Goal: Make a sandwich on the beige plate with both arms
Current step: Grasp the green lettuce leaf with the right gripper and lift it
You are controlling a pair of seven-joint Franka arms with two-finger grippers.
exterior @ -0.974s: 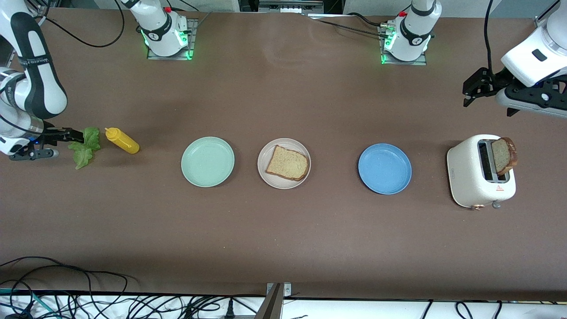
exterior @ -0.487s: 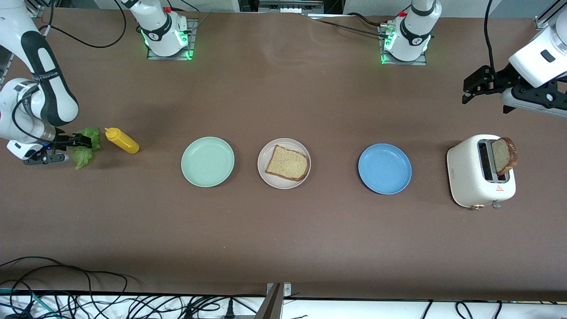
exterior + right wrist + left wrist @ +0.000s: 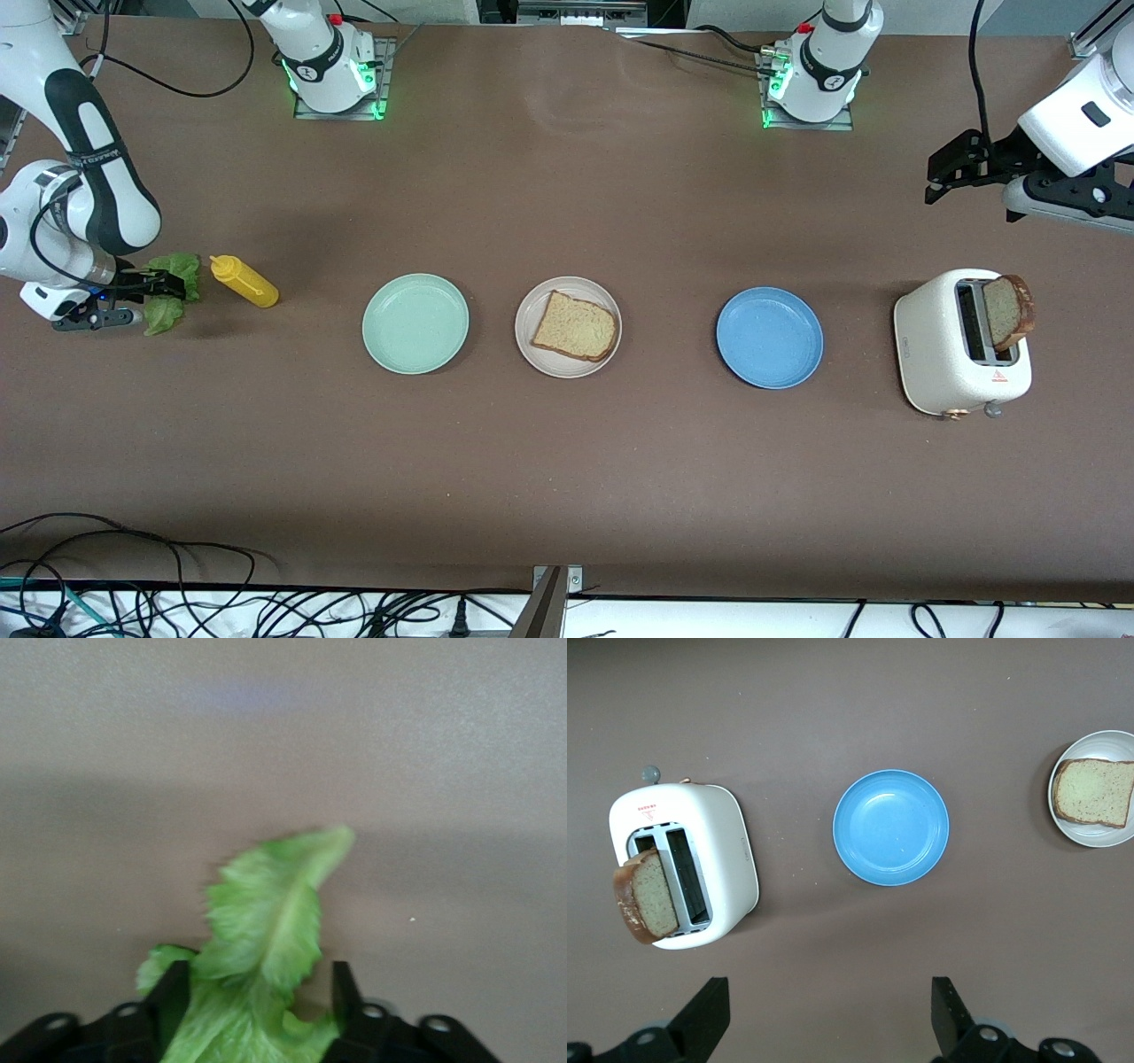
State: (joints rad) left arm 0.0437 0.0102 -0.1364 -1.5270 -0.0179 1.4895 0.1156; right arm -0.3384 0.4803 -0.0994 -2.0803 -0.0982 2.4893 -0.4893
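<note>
Right gripper [image 3: 168, 285] low at right arm's end of table, fingers [image 3: 173, 997] straddling lettuce leaf [image 3: 266, 930], one each side, not yet pinched tight as far as I can judge; wrist view blurred, contact uncertain. Leaf's long axis runs straight out from between fingers.

Beige plate [image 3: 528, 306] with one bread slice [image 3: 576, 326] sits mid-table, well apart from leaf, past mustard bottle [image 3: 244, 281] and mint-green plate [image 3: 415, 322]. I note right arm far nearer.

Left gripper [image 3: 946, 175] waits wide open, empty, above table near toaster [image 3: 939, 354] holding second slice [image 3: 1008, 310].

Even overhead light, soft shadows; right wrist view blurred.
</note>
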